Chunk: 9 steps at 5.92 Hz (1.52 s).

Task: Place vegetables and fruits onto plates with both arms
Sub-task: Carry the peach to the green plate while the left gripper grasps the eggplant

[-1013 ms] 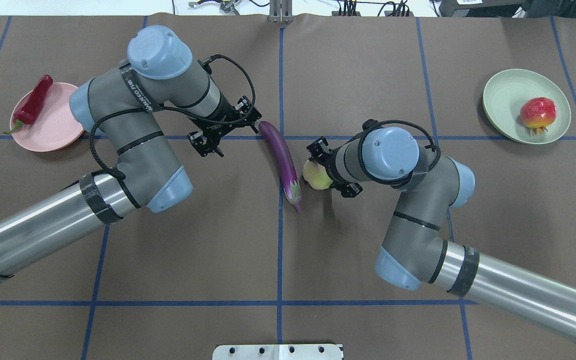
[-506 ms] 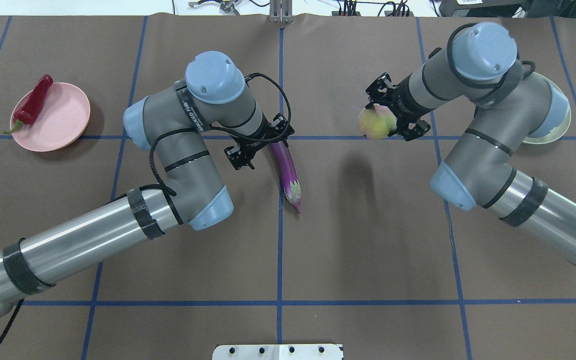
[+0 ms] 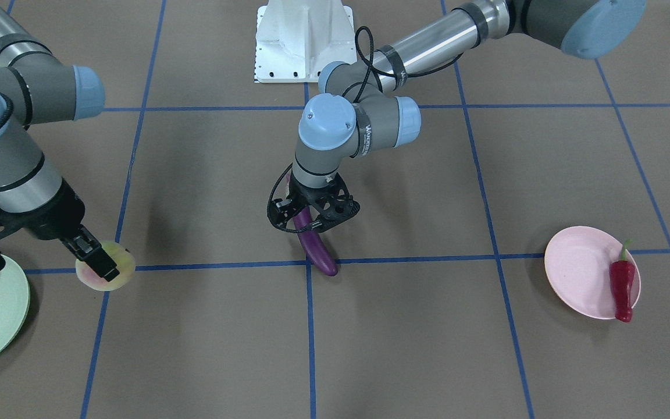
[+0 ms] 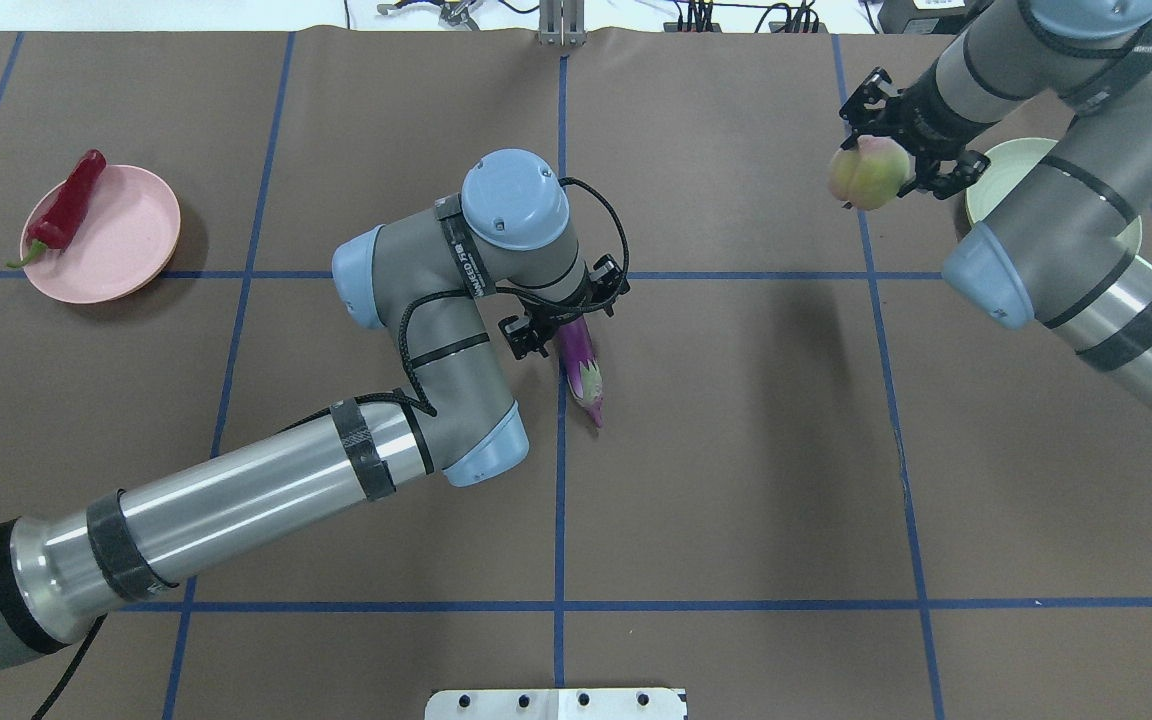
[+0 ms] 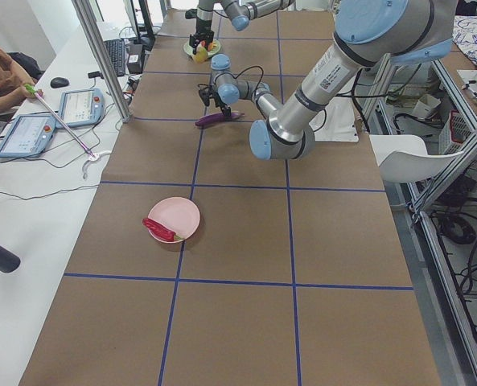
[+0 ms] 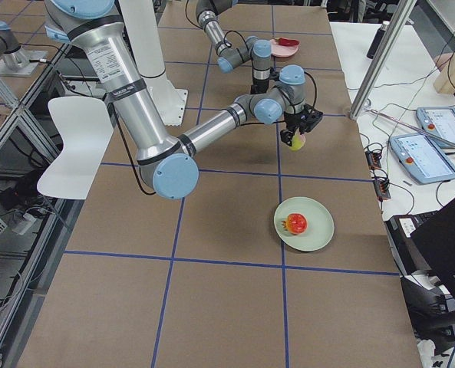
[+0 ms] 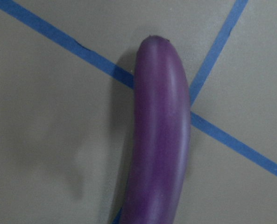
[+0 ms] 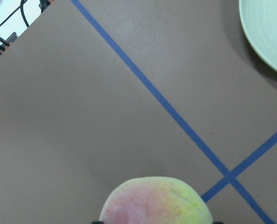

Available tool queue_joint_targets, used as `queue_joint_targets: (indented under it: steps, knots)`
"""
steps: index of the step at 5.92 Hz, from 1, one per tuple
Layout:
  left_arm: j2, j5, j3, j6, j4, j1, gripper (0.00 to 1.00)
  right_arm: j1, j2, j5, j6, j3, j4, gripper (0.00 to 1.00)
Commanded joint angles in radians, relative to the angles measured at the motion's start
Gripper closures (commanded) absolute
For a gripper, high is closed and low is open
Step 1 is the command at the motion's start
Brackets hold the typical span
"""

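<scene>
The left gripper [image 4: 564, 318] straddles the eggplant [image 4: 583, 368] lying mid-counter [image 4: 736, 480], jaws apart. The right gripper [image 4: 882, 163], clamped on the peach [image 4: 861, 178], hangs beside the mint plate [image 4: 1001, 170] near the far right corner; the chili pepper [image 4: 66, 205] lies on the pink plate [image 4: 116, 245]

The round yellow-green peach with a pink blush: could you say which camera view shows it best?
The overhead exterior view: the peach shows nearly whole in the right end effector. Front-facing, a finger crosses it; the right wrist view crops it; the side views show it tiny.
</scene>
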Motion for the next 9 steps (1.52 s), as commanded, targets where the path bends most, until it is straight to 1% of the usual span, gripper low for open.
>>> queue_joint_targets:
  steps: [1,2,3,4,5,7,8,9]
  knots:
    - [-0.009,0.021,0.022,0.001,-0.001,0.014,0.22,0.082,-0.019,0.003,-0.136,-0.034,-0.019,1.00]
    - [-0.012,0.019,0.022,0.000,-0.001,0.016,0.73,0.121,-0.028,0.003,-0.229,-0.077,-0.016,1.00]
    - [-0.020,0.021,0.015,0.006,-0.001,0.013,1.00,0.145,-0.044,0.001,-0.329,-0.146,-0.007,1.00]
    - [-0.034,0.021,0.008,0.007,-0.001,-0.002,1.00,0.153,-0.042,0.001,-0.354,-0.216,-0.005,1.00]
    - [-0.034,0.022,-0.026,0.007,0.000,-0.030,1.00,0.149,-0.035,0.000,-0.356,-0.279,0.008,1.00]
    - [-0.034,0.022,-0.028,0.009,0.000,-0.036,1.00,0.140,-0.027,-0.006,-0.353,-0.353,0.063,1.00]
    - [-0.034,0.022,-0.028,0.009,0.003,-0.044,1.00,0.138,-0.027,-0.009,-0.355,-0.373,0.064,0.01]
    - [-0.026,0.018,-0.058,0.013,0.006,-0.076,1.00,0.137,-0.029,-0.009,-0.356,-0.377,0.065,0.00]
